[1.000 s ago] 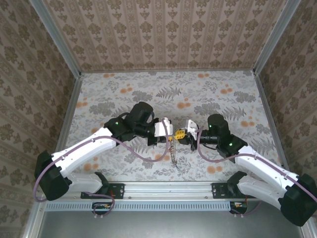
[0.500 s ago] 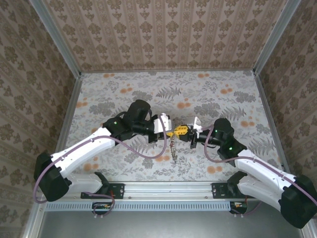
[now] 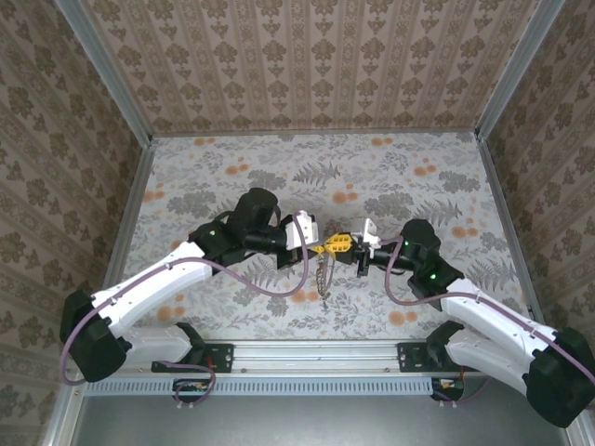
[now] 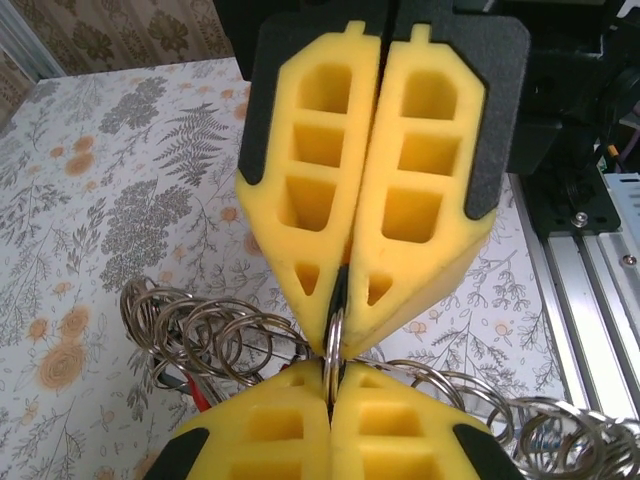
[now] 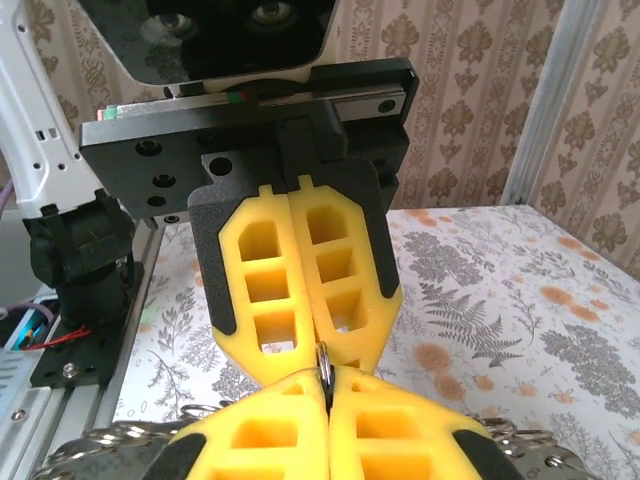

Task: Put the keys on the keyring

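My two grippers meet tip to tip above the middle of the table, the left gripper (image 3: pixel 326 247) facing the right gripper (image 3: pixel 347 246). Both are shut on the same thin silvery ring of the keyring (image 4: pixel 333 335), which stands edge-on between the two pairs of yellow fingers. In the left wrist view my left gripper (image 4: pixel 330 378) pinches it from below. In the right wrist view my right gripper (image 5: pixel 327 388) holds the keyring (image 5: pixel 324 362) the same way. More linked rings (image 4: pixel 205 335) trail to both sides and hang down as a chain (image 3: pixel 323 276). A red bit (image 4: pixel 188 387), perhaps one of the keys, shows under the rings.
The floral table (image 3: pixel 232 177) lies open all round the grippers. Patterned walls close it in at the back and sides. An aluminium rail (image 3: pixel 316 351) with both arm bases runs along the near edge. Purple cables (image 3: pixel 270 288) loop beside each arm.
The right wrist has turned and drawn slightly to the right since a second ago. The hanging chain sits a little higher. In the last half second my left gripper closed and shifted a little.
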